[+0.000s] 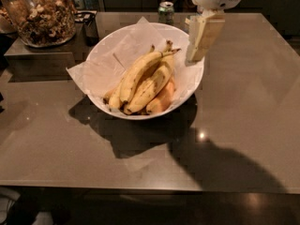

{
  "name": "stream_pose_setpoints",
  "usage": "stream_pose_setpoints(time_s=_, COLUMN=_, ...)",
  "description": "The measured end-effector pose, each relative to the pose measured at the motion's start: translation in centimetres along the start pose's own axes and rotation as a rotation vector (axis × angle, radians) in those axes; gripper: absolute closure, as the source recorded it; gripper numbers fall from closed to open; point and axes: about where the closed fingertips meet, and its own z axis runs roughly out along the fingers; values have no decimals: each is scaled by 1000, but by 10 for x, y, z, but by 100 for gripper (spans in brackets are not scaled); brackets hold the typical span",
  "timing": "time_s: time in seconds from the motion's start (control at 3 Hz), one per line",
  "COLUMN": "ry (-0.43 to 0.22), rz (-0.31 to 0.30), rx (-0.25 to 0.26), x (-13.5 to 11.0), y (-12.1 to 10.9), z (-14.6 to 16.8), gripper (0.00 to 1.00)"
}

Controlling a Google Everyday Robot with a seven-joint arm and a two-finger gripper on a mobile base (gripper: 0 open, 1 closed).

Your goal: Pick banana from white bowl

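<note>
The white bowl point(190, 92) sits toward the back of the grey worktop point(243, 121), lined with crinkled white paper point(110, 57) that pokes out over its left rim. The banana point(138, 71) lies on top of the pile inside. It runs from the lower left up to the right, and its thin dark-tipped stem points toward the far right rim. Shorter bananas point(152, 86) lie against it, and a peach-orange fruit point(164, 100) is tucked in at the right.

The robot's hand point(194, 55) hangs over the bowl's right rim, near the stem end but clear of the fruit, tilted slightly. Whether its fingers are apart or together I cannot tell from here.

Back left stands a glass jar point(40, 13) of what looks like nuts or granola. A green can point(165, 11) is behind the bowl.
</note>
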Motion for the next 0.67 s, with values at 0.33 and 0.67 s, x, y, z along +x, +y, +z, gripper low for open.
stream_pose_setpoints(time_s=0.33, ry=-15, rz=-8, rx=8, x=-5, y=-3, z=5, gripper=22)
stream_pose_setpoints(time_s=0.67, ry=-61, rz=-27, rx=3, x=-15, y=-10, z=19, gripper=21)
